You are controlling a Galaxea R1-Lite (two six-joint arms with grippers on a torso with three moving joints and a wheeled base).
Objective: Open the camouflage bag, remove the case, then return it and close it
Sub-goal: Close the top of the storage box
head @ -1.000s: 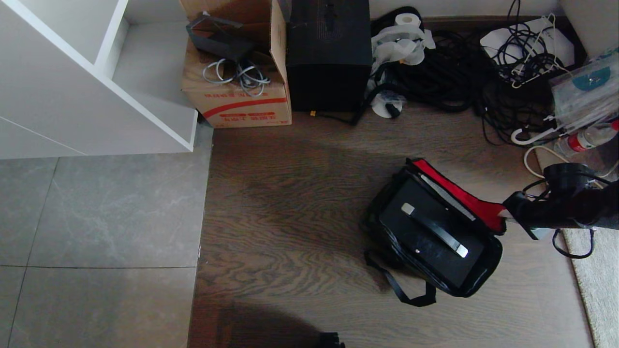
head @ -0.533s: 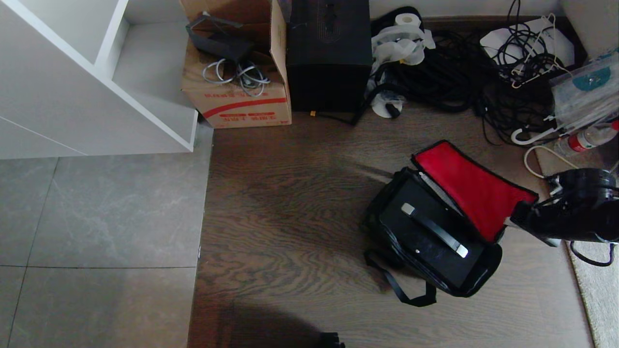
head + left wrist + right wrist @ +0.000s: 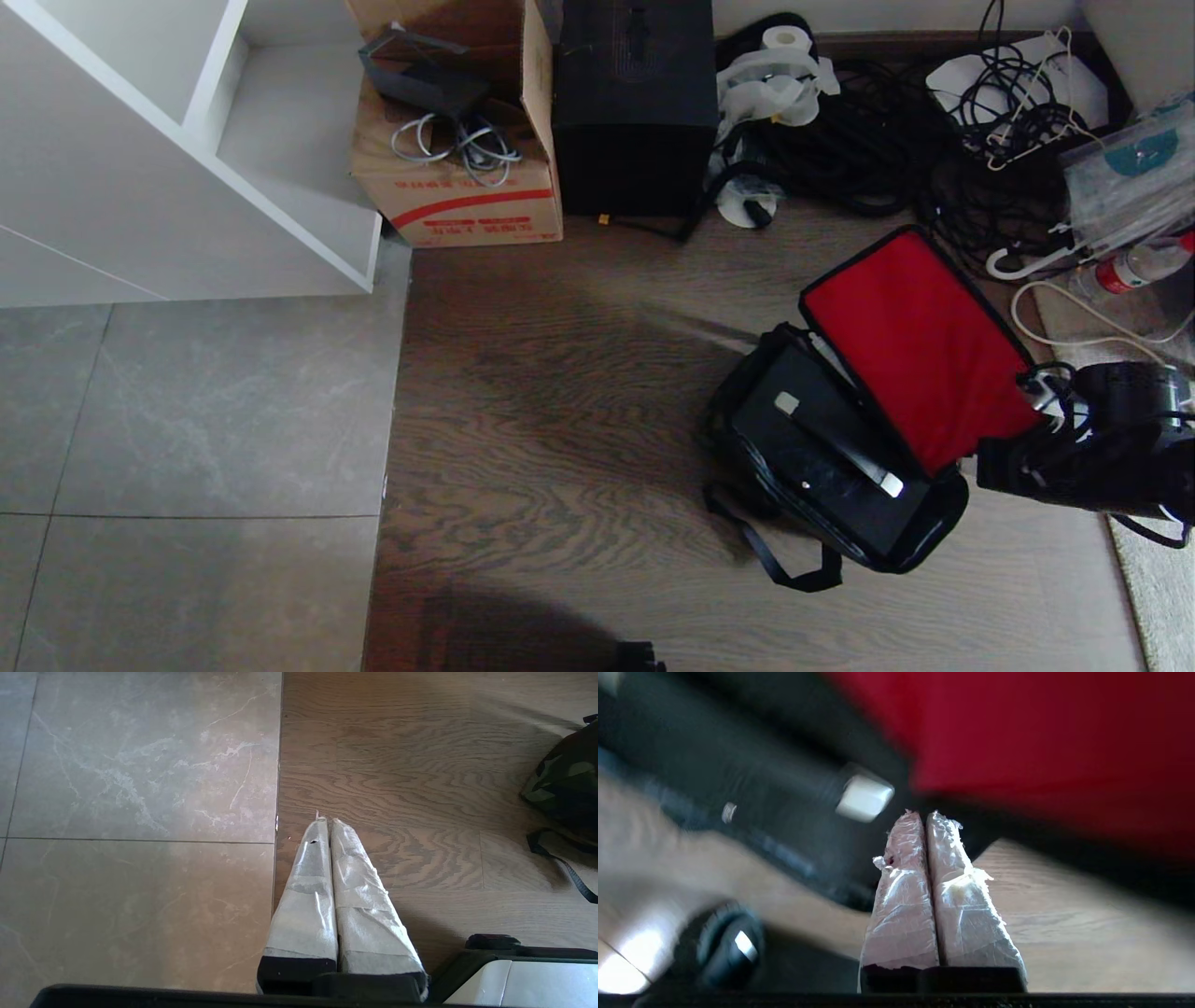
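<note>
Head view: bag (image 3: 747, 439) open on wood floor (image 3: 560, 420), red-lined lid (image 3: 920, 345) thrown back, case (image 3: 831, 448) inside. Right gripper (image 3: 991, 471) just beside the bag's near-right corner, below the lid's edge.

Left wrist view: left gripper (image 3: 325, 823) parked, fingers pressed together, gripping nothing, over the tile–wood seam; bag (image 3: 567, 784) well off to one side.

Right wrist view: right gripper (image 3: 922, 816) closed, empty, tips near the bag's rim; case handle's silver end (image 3: 864, 798) just beyond, lid (image 3: 1041, 742) past the tips.

black right arm (image 3: 1092, 448) with looped black cables, end effector fingers (image 3: 901, 896) wrapped in whitish tape, black finger bases
</note>
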